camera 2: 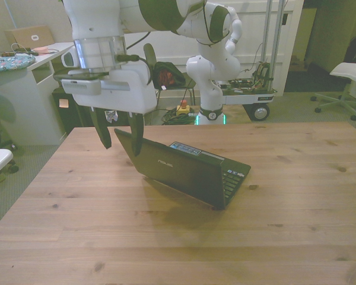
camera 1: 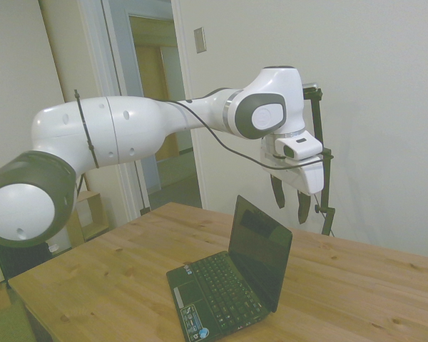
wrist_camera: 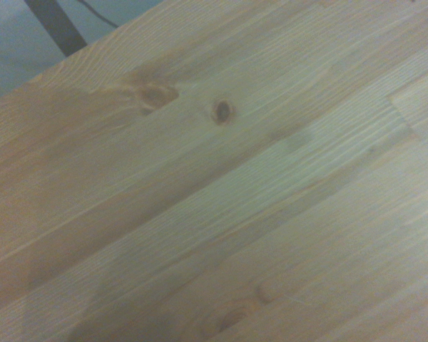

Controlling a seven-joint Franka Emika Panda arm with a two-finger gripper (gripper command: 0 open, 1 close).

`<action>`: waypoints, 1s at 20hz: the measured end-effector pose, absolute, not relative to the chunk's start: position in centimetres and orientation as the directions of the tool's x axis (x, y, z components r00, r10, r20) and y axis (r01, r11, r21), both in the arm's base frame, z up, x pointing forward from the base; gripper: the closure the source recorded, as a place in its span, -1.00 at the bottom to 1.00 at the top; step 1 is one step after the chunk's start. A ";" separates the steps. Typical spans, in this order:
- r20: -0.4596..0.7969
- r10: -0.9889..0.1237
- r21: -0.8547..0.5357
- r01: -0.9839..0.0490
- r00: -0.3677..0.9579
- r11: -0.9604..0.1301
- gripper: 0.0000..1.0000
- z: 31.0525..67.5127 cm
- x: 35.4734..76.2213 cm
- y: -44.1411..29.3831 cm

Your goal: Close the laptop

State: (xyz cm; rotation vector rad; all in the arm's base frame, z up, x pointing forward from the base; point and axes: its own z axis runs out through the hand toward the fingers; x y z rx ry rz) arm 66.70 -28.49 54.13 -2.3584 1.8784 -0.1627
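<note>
Currently, I read the task as barely begun: the laptop (camera 1: 232, 274) sits fully open on the tabletop (camera 1: 114, 278), its lid (camera 2: 178, 169) raised to roughly upright with a slight backward lean away from the keyboard (camera 1: 225, 288).

1. Position of the laptop. It rests flat on the tabletop, near the middle. In the front view the back of the lid faces the camera, and the keyboard deck shows past its edge on the front view's right.

2. State of the gripper. The gripper (camera 1: 291, 199) hangs above the lid's top edge with its two dark fingers (camera 2: 101, 130) parted and pointing down. It holds nothing. In the front view it sits over the lid's upper corner on the front view's left; one finger appears to overlap that corner, but I cannot tell whether it touches.

3. Wrist camera. It shows mostly bare wood grain with knots; the laptop is outside its patch.

4. Work done. Nothing on the lid itself, as far as I can judge.

5. Work left. In my judgement, I need to bring the gripper against the back of the lid, push it over toward the keyboard, and follow it down until it lies flat.
</note>
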 end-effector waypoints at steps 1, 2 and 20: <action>0.001 -0.974 -0.156 -0.962 0.226 -0.223 -1.00 53.7 67.2 -28.2; -0.009 -0.973 -0.149 -0.963 0.230 -0.226 1.00 53.2 67.6 -27.8; -0.097 -0.969 -0.106 -0.970 0.229 -0.219 1.00 51.8 69.2 -24.2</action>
